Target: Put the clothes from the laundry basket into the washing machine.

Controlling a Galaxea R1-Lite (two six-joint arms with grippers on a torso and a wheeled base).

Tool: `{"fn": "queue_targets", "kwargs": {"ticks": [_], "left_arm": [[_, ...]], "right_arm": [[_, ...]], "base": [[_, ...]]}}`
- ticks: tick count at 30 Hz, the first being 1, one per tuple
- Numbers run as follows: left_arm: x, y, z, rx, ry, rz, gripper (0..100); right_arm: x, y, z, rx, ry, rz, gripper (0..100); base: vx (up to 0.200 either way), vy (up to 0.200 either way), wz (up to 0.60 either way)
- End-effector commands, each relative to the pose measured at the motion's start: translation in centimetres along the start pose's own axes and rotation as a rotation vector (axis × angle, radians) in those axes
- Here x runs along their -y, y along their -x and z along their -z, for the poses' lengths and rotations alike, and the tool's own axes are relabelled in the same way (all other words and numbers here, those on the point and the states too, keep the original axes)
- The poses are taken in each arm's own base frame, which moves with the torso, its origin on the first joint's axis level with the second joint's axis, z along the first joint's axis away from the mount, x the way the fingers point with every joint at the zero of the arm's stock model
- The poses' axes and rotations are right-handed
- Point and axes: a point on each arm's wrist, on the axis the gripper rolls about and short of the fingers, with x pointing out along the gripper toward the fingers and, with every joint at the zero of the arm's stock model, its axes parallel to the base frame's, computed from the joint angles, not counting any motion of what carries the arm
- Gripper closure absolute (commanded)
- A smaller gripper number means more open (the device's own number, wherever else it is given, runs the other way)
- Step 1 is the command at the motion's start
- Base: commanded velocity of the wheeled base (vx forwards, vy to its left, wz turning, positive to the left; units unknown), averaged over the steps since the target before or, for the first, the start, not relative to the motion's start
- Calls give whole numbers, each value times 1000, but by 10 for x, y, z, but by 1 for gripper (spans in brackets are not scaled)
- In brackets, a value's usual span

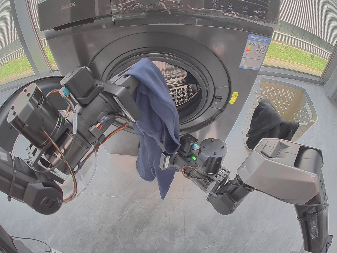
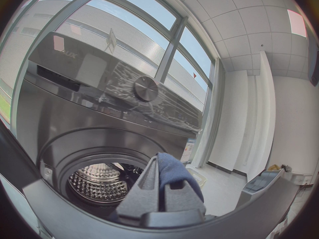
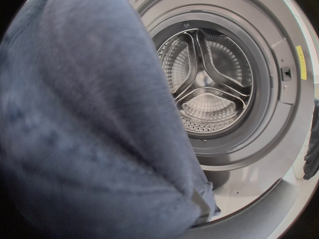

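Observation:
A dark blue garment hangs in front of the washing machine's open drum. My left gripper holds its top edge at the upper left of the opening. In the left wrist view the grey fingers are shut on the blue cloth. My right gripper sits lower, against the hanging cloth, which covers it. That blue garment blocks much of the right wrist view, beside the drum. A black garment hangs over the rim of the white laundry basket at the right.
The machine's round door stands open at the left, behind my left arm. Grey tiled floor lies in front of the machine. Windows run behind the machine on both sides.

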Motion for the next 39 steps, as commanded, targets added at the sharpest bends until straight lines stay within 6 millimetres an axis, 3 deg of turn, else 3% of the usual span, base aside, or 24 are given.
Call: {"fn": "queue_targets", "kwargs": {"ticks": [1,6,8,9,15,21,22,26,30,37,38,39], "left_arm": [[-22,2,-1,-8,-31,-73,100],[-61,17,12,-92,-87,-194,100],[-67,21,18,-125,-96,-215,100],[-75,30,32,-194,-101,-234,100],[-81,58,83,-419,-100,-209,100],[-84,78,133,-587,-102,-184,100],[-84,78,133,-587,-102,-184,100],[-85,89,169,-666,-108,-141,100],[-81,89,181,-696,-97,-122,100],[-80,88,182,-694,-94,-119,100],[-80,88,182,-696,-93,-119,0],[-80,88,182,-696,-92,-119,0]], "right_arm": [[18,13,-18,2,5,45,100],[37,35,-52,26,7,98,100],[40,39,-58,33,8,107,100],[45,44,-70,48,11,118,100],[40,50,-91,92,11,111,100],[32,50,-95,101,8,92,100],[32,50,-95,101,8,92,100],[18,49,-94,104,1,55,100],[7,47,-95,108,-5,27,100],[5,46,-96,112,-5,20,100],[5,46,-96,112,-5,20,100],[5,46,-96,112,-5,20,100]], "base": [[0,0,0],[0,0,0],[0,0,0],[0,0,0],[0,0,0],[0,0,0],[0,0,0],[0,0,0],[0,0,0],[0,0,0],[0,0,0],[0,0,0]]}}
